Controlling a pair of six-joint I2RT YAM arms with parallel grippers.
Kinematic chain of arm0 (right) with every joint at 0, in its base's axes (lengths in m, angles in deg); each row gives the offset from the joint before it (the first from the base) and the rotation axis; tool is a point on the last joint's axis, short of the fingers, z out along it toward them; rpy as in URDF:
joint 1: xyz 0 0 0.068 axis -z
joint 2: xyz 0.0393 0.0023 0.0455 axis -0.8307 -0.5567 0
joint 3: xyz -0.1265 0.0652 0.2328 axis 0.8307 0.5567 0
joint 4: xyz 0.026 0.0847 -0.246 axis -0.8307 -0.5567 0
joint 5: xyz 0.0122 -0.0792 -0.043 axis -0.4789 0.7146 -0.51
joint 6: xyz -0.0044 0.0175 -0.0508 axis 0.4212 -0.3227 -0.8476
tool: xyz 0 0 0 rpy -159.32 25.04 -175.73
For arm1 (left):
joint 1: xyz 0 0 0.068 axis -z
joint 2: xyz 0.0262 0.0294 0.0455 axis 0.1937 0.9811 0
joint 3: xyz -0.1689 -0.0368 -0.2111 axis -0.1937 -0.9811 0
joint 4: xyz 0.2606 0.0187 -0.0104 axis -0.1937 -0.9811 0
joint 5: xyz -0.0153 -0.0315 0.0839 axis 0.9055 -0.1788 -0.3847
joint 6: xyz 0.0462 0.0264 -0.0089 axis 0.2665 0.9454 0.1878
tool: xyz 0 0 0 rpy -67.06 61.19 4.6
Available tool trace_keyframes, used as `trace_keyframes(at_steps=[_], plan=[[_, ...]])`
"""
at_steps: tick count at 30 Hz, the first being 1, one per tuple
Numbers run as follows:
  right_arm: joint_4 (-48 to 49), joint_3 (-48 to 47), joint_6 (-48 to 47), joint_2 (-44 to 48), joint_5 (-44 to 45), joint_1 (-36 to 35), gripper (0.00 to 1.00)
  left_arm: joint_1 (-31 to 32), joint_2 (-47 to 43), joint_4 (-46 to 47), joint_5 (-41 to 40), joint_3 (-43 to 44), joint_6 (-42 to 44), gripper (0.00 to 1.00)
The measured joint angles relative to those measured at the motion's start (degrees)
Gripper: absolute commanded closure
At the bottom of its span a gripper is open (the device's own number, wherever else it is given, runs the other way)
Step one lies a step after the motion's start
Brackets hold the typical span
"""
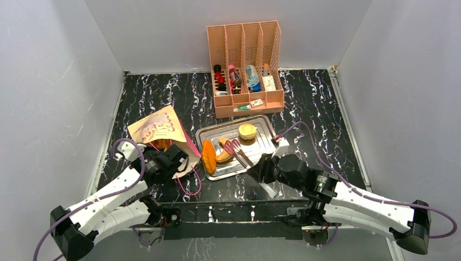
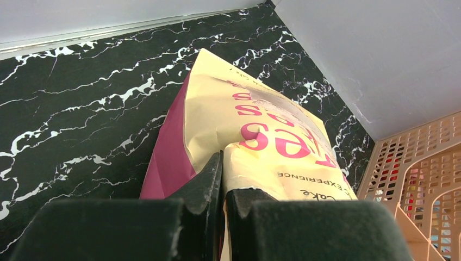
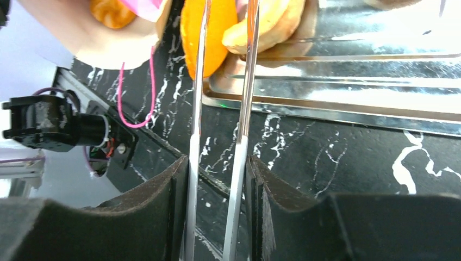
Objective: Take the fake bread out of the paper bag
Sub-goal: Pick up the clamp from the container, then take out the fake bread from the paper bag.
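The cream paper bag with pink sides lies on its side at the left, its mouth toward the front. My left gripper is shut on the bag's mouth edge, with paper pinched between the fingers. An orange piece of fake bread shows inside the bag mouth. My right gripper is shut on metal tongs that reach over the tray. On the tray lie an orange loaf, a pale croissant and a round tart. The tongs' pink tips sit by the croissant.
A peach slotted organizer holding small items stands at the back wall, behind the tray. A pink cord handle trails from the bag onto the black marble table. Grey walls close in on the left, right and back.
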Motion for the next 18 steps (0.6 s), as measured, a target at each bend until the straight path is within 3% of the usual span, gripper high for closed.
trace_keyframes(at_steps=[9,18], plan=[[2.5,-2.6,1.4,-1.7,-4.0,-1.1,0.72,0.0,-0.5,2.2,0.3,0.0,2.8,0.98],[11.6,-3.9,6.1,-10.1,-6.3,-6.1,0.73,0.0,0.2,8.6,1.3,-0.3,8.3,0.99]])
